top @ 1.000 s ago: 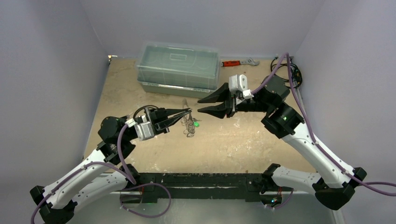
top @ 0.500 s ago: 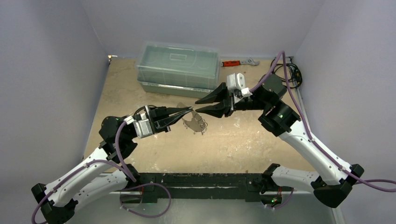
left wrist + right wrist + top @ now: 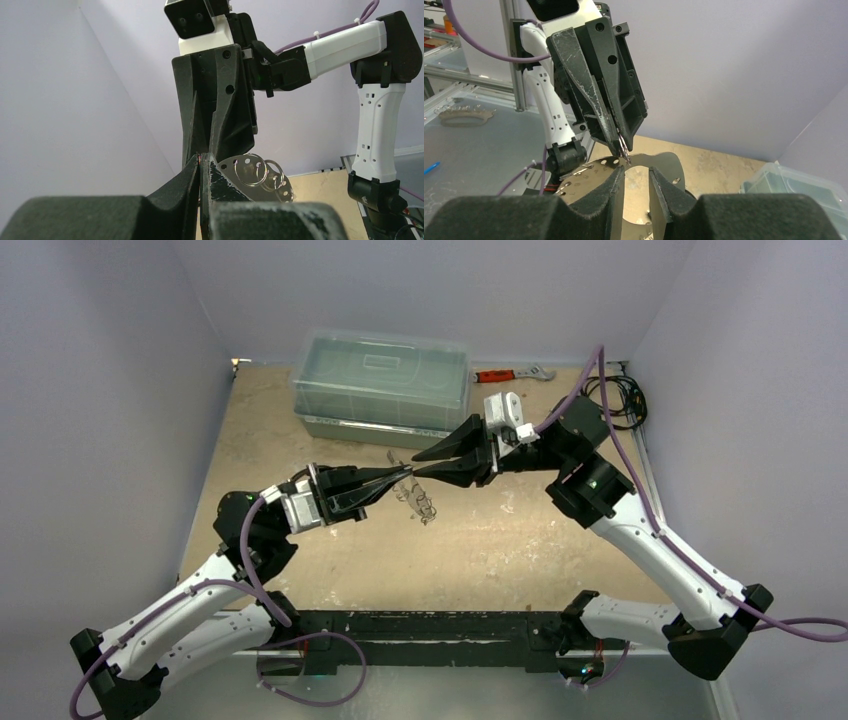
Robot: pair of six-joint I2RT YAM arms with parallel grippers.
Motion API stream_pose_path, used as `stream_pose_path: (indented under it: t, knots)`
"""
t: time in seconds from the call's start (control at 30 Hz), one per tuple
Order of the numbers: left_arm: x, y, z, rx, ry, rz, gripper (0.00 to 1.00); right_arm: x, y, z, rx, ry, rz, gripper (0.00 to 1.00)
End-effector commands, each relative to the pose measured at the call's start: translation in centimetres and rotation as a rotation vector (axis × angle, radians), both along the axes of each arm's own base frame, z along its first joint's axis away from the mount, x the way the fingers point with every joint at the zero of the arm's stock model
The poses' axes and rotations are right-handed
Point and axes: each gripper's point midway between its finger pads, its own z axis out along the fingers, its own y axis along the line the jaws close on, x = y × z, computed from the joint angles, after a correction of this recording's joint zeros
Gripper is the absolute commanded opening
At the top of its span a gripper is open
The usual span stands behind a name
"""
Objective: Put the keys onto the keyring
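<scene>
**Step in hand:** presenting the ring for threading. The left gripper [image 3: 402, 477] was clamped shut on the thin silver wire keyring [image 3: 624, 146], held raised in mid-air. The right gripper [image 3: 636, 172], at 3 o'clock of the ring, had its jaws narrowly apart and gripped nothing.

The flat pale oval tag [image 3: 240, 165], punched with holes and carrying several wire loops, hung at 6 o'clock. No key could be made out.

**Next move:** this probably calls for the right gripper to pinch the ring beside the left gripper's tips.

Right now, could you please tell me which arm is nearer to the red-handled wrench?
The right arm. It passes just in front of the red-handled wrench, the right pincer reaching left of it; the left pincer is further toward the front left.
</scene>
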Motion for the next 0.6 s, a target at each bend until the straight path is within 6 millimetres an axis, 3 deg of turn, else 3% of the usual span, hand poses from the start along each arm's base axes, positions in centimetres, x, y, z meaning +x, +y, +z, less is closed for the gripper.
stream_pose_path:
  t: [0.0, 0.57]
  knots:
    - [-0.7, 0.8, 1.9, -0.085, -0.028, -0.012, 0.0, -0.8, -0.2, 1.9, 0.056, -0.04, 0.027, 0.26]
    - [-0.6, 0.7, 2.1, -0.141, 0.001, -0.037, 0.0, -2.0, 0.5, 2.3, 0.085, -0.033, 0.085, 0.23]
